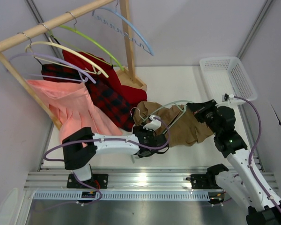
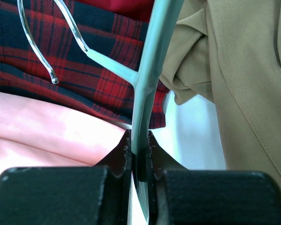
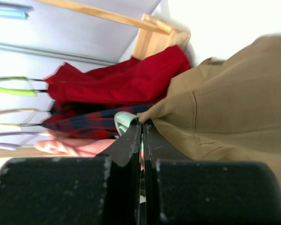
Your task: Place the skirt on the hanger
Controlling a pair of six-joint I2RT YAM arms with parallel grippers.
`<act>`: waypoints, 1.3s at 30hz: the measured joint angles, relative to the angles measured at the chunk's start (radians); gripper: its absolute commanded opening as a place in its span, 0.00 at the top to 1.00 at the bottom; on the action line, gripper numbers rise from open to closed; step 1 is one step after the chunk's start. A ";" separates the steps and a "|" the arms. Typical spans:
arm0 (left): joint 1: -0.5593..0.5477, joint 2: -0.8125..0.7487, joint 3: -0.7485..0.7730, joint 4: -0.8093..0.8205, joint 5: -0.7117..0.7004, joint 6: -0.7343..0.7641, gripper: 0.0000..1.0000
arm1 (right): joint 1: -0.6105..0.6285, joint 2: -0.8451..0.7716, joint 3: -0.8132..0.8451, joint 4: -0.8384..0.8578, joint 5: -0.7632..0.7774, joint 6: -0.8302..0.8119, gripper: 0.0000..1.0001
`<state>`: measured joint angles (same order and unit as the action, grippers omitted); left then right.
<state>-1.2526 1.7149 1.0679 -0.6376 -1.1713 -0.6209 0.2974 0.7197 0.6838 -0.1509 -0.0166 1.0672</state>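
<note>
The tan skirt (image 1: 187,129) lies crumpled on the table between the arms. The pale sage-green hanger (image 1: 175,104) arches over its top edge, with its silver hook (image 2: 37,47) towards the hanging clothes. My left gripper (image 1: 152,124) is shut on the hanger's thin green bar (image 2: 152,56) close to the hook; in the left wrist view (image 2: 139,136) the skirt (image 2: 243,70) is to the right. My right gripper (image 1: 193,108) is at the hanger's other end. In the right wrist view (image 3: 143,123) its tips pinch the skirt's edge (image 3: 234,108), with the hanger's end (image 3: 124,119) right beside them.
A wooden rack (image 1: 61,21) at the back left carries a salmon-pink skirt (image 1: 70,105), a red-and-black plaid skirt (image 1: 107,98), a red garment (image 3: 126,79) and one bare hanger. A white basket (image 1: 227,77) stands at the back right.
</note>
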 measured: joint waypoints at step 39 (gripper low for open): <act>0.028 0.031 0.013 -0.089 0.051 -0.031 1.00 | 0.084 -0.047 -0.060 0.069 -0.037 -0.047 1.00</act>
<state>-1.2247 1.7462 1.0809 -0.7265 -1.1206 -0.6518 0.3817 0.6731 0.6235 -0.0822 -0.0536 1.0203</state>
